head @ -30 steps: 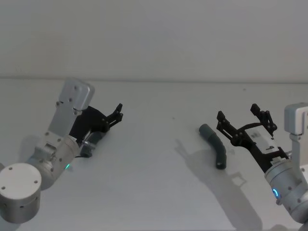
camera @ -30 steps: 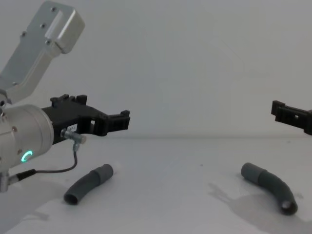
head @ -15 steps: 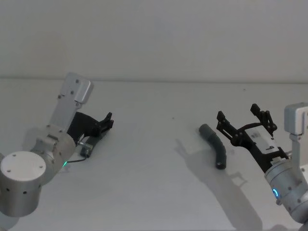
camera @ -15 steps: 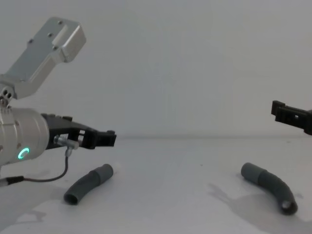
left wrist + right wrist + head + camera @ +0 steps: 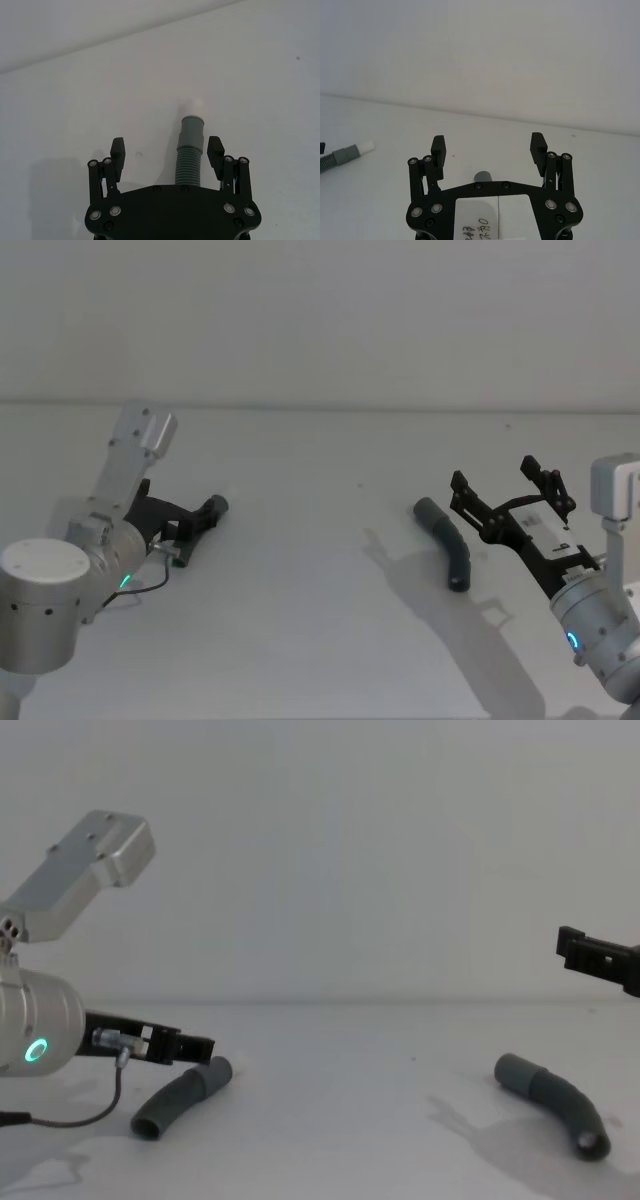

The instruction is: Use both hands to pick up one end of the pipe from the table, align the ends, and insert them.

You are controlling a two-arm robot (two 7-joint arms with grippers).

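Straddling left pipe (image 5: 189,161), left end effector (image 5: 166,147) gapes; right end effector (image 5: 488,144) hovers.

White label (image 5: 496,220) on right pincer (image 5: 488,145): handwritten marks, sideways, too small to read.

Wall (image 5: 320,320): pale grey, plain, runs across my head view from 9 through 12 to 3 o'clock; its foot is a straight, faint seam. From my chest it again takes the 12 o'clock half. Dark speck (image 5: 361,483) just off centre at 3 o'clock, alone, touching nothing. Second speck (image 5: 507,425) farther out between 2 and 3 o'clock, just below the wall's foot, well apart from the first. Soft grey shadow (image 5: 430,590) between 4 and 5 o'clock, slanting outward
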